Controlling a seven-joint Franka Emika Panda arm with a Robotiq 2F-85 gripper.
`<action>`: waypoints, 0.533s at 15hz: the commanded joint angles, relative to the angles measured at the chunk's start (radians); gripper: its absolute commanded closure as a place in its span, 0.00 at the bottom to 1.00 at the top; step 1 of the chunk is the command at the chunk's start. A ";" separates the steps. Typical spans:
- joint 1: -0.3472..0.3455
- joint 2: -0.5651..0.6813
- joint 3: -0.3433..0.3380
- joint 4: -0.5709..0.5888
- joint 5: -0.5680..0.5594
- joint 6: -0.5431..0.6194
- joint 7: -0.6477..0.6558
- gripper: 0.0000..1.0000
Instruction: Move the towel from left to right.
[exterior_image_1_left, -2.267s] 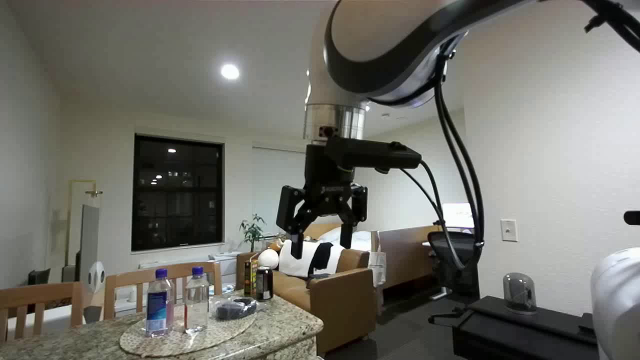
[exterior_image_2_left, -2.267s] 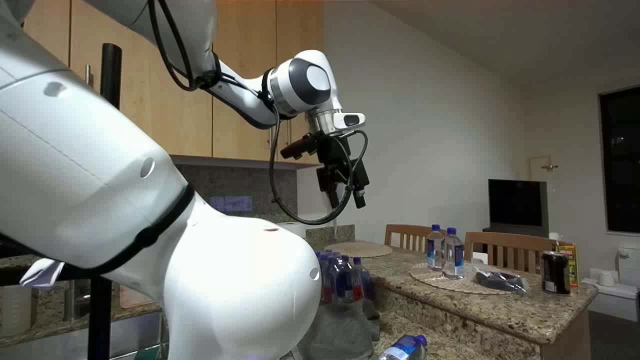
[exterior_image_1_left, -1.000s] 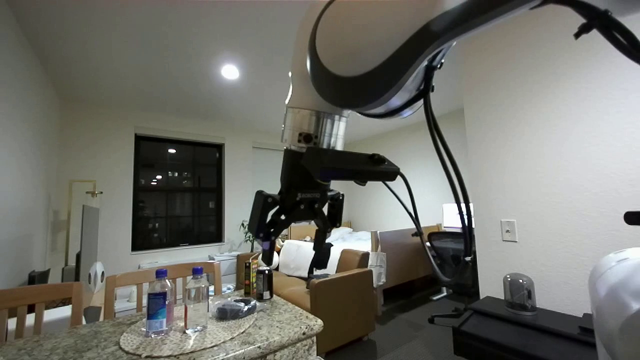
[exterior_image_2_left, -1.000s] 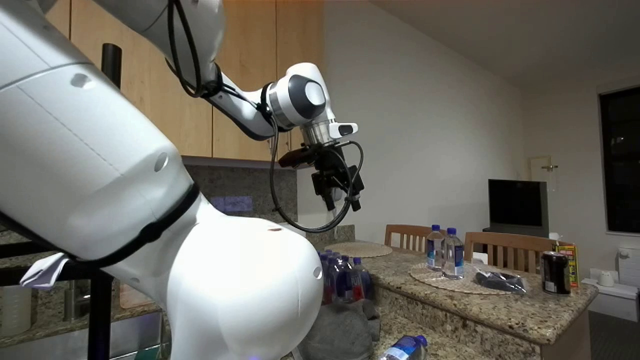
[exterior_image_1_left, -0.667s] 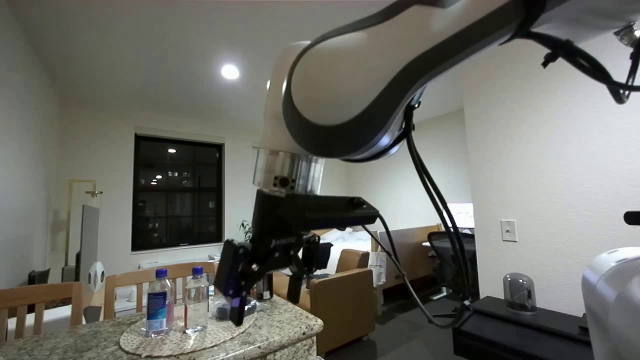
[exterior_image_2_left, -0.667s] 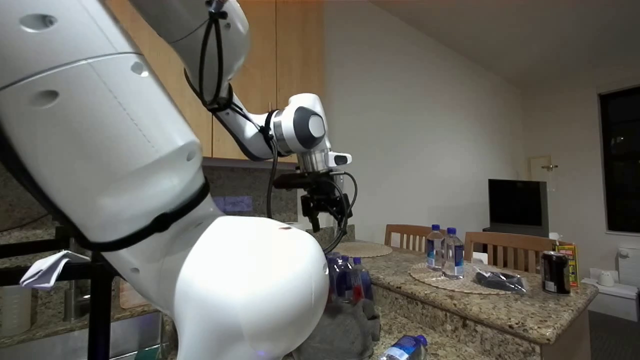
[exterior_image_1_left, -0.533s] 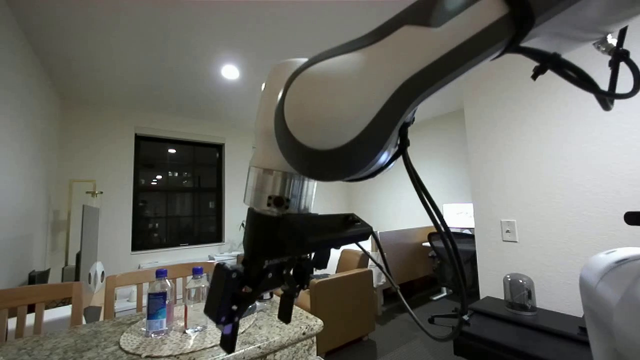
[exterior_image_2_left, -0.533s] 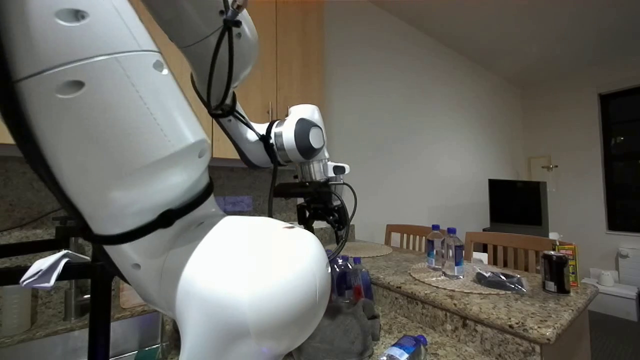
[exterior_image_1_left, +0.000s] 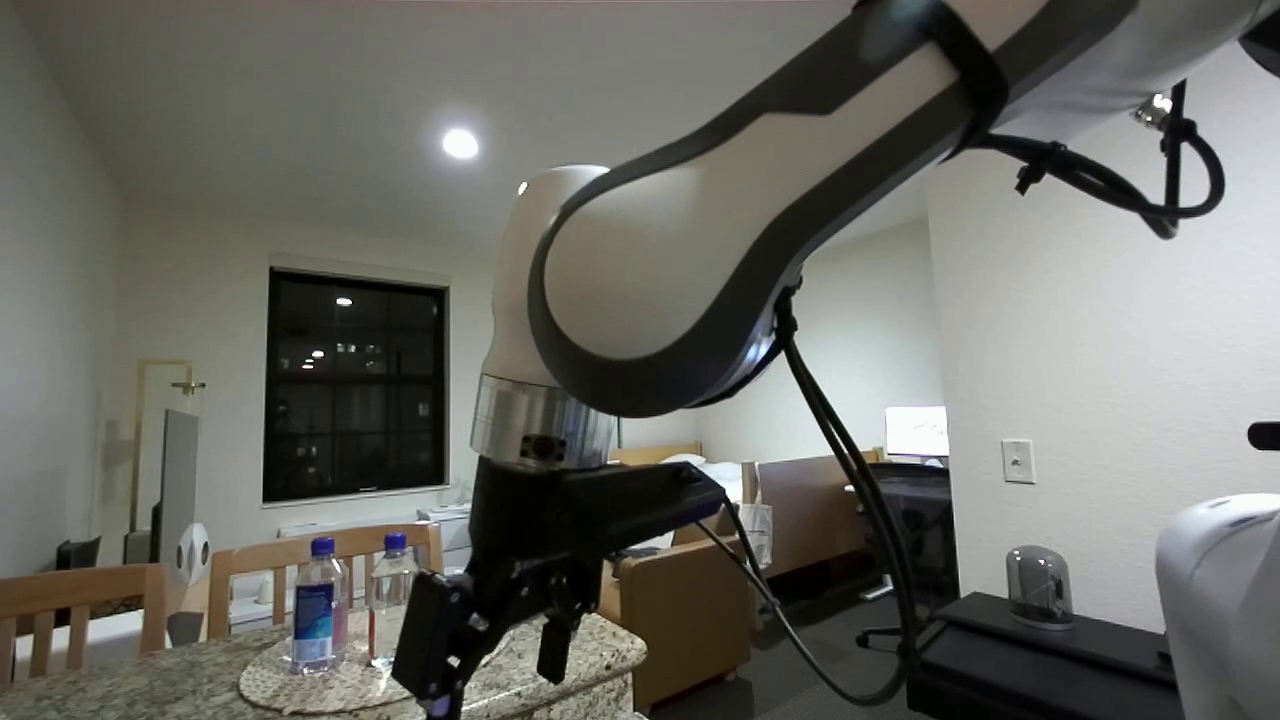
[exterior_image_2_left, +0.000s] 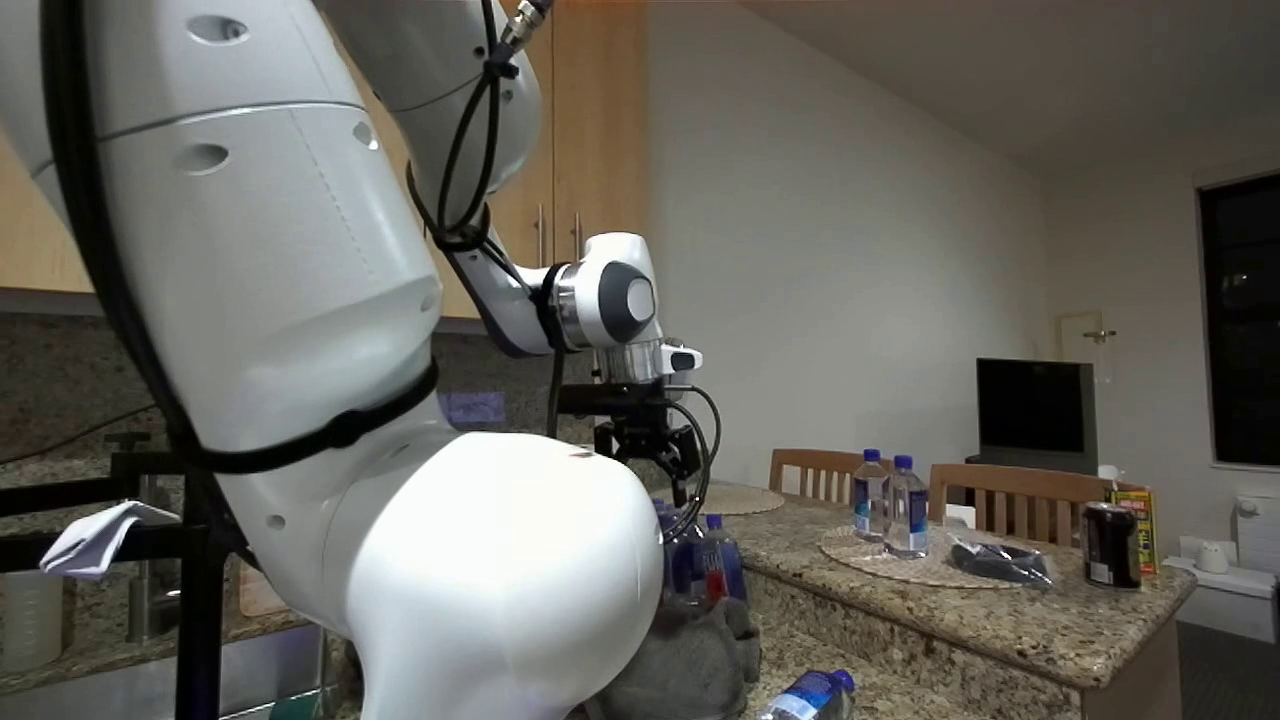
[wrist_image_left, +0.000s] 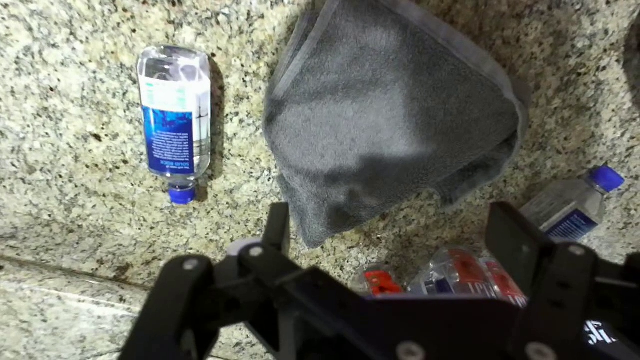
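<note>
A grey towel (wrist_image_left: 380, 115) lies loosely folded on the granite counter, in the upper middle of the wrist view. In an exterior view the towel (exterior_image_2_left: 680, 660) shows at the bottom, partly hidden behind the white arm. My gripper (wrist_image_left: 390, 225) is open and empty, its fingers wide apart. It is above the counter; in the wrist view the towel's near corner shows just inside the left finger. The gripper also shows in both exterior views (exterior_image_1_left: 497, 688) (exterior_image_2_left: 655, 475), low beside the raised counter. Touch with the towel is not visible.
A water bottle (wrist_image_left: 172, 125) lies left of the towel. Several bottles (wrist_image_left: 460, 275) stand under the gripper, and another bottle (wrist_image_left: 570, 212) is by the right finger. A raised granite counter (exterior_image_2_left: 900, 600) holds two bottles, a bagged item (exterior_image_2_left: 1000, 562) and a black can (exterior_image_2_left: 1112, 545).
The arm has reached forward and the gripper has come down a long way, from high above the counter to beside the raised counter's edge. The gripper stays open. The towel has not visibly moved.
</note>
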 joint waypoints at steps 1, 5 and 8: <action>0.001 0.019 -0.003 -0.004 -0.024 0.008 0.007 0.00; -0.032 0.058 -0.022 0.017 -0.047 0.109 -0.008 0.00; -0.039 0.128 -0.048 0.023 -0.048 0.226 -0.036 0.00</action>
